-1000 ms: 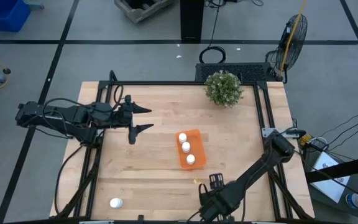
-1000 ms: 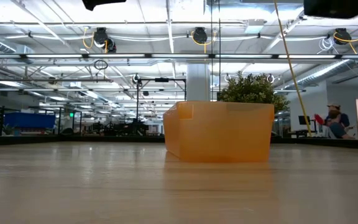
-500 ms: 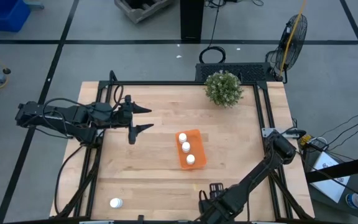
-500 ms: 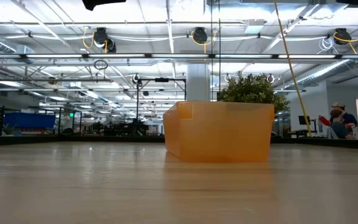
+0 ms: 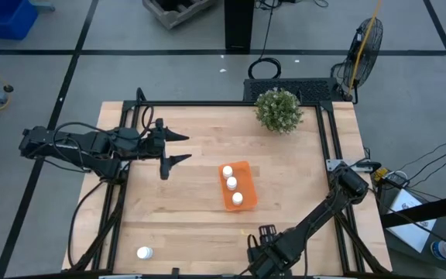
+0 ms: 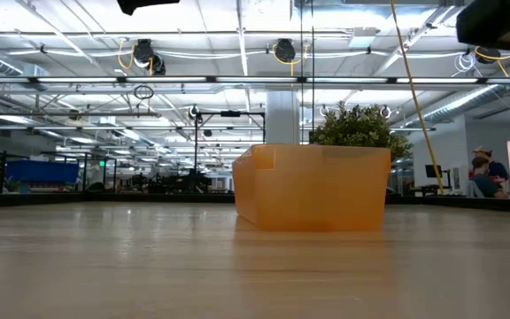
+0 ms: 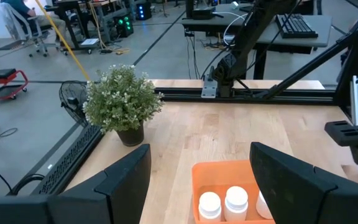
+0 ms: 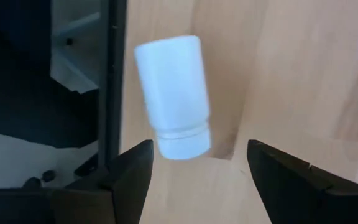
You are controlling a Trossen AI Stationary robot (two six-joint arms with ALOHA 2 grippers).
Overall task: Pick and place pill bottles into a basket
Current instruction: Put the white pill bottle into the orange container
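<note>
As right end effector (image 8: 197,165) gapes, bottle (image 8: 173,96) lies flat — cap nearest

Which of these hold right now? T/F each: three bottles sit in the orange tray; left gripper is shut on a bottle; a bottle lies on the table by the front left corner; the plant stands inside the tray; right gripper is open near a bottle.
1. Three bottles sit in the orange tray. True.
2. The left gripper is shut on a bottle. False: it is open and holds nothing, left of the tray.
3. A bottle lies on the table near its front left corner. True.
4. The plant stands inside the tray. False: it stands on the table at the back, apart from the tray.
5. The right gripper is open near a lying bottle. True.
</note>
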